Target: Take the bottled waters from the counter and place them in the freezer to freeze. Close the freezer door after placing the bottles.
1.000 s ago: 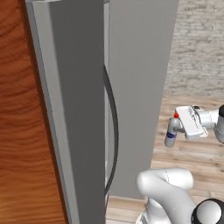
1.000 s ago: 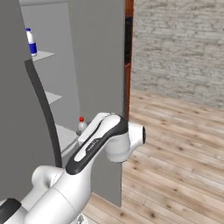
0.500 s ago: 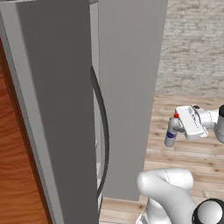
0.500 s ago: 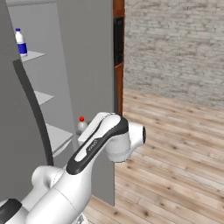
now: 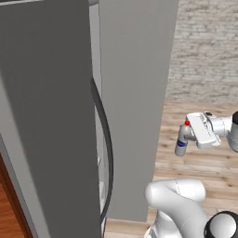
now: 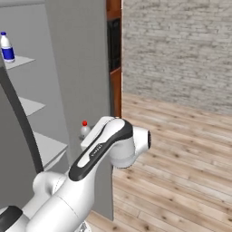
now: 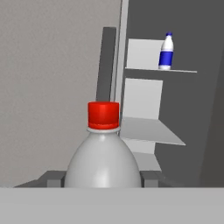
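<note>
A: How's the light?

B: Even and soft, a flat rendered look. The open freezer door point(image 5: 46, 121) reads darker grey than the panel beside it.

A: Any glare or blur?

B: A soft sheen on the red-capped bottle point(image 7: 103, 162) in the hand view, and a faint one on the arm's white shell. Everything is sharp, with no edge distortion; the shadows under the shelves point(image 7: 151, 131) are weak.

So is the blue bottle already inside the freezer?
Yes, it is in. The blue-capped bottle stands upright on a high shelf inside the open freezer, seen in the hand view and the right base view.
</note>
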Robot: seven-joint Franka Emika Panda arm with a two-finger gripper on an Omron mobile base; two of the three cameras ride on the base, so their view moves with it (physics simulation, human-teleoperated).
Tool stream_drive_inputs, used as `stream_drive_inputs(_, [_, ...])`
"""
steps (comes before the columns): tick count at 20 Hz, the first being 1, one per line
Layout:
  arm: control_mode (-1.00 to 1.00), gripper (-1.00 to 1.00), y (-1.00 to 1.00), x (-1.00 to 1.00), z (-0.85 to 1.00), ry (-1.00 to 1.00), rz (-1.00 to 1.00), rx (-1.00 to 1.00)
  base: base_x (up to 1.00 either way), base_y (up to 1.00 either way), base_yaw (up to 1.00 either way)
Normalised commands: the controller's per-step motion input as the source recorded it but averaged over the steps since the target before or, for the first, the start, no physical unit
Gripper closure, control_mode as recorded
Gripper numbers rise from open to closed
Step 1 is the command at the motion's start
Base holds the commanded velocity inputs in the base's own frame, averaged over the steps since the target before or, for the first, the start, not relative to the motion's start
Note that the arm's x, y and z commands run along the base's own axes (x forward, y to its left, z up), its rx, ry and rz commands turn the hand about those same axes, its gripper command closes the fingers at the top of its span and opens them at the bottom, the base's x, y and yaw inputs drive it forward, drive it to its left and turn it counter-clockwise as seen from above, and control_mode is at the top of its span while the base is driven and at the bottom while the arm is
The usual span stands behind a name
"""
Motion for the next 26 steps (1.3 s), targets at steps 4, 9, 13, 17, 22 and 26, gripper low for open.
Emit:
stream_drive_inputs(4, [1.0, 1.0, 0.0, 0.0, 0.0, 0.0, 0.0, 0.0, 0.2, 0.38, -0.06])
stream_drive_inputs(9, [1.0, 1.0, 0.0, 0.0, 0.0, 0.0, 0.0, 0.0, 0.03, 0.22, -0.01])
stream_drive_inputs(13, [1.0, 1.0, 0.0, 0.0, 0.0, 0.0, 0.0, 0.0, 0.0, 0.0, 0.0])
stream_drive_inputs(17, [-1.0, 1.0, 0.17, 0.01, 0.0, 0.0, 0.04, 0.0, 0.03, 0.0, 0.0])
stream_drive_inputs(22, [-1.0, 1.0, 0.69, 0.04, -0.02, 0.03, 0.09, 0.0, 0.0, 0.0, 0.0])
stream_drive_inputs(26, [-1.0, 1.0, 0.75, 0.18, -0.01, 0.01, -0.09, -0.01, 0.0, 0.0, 0.0])
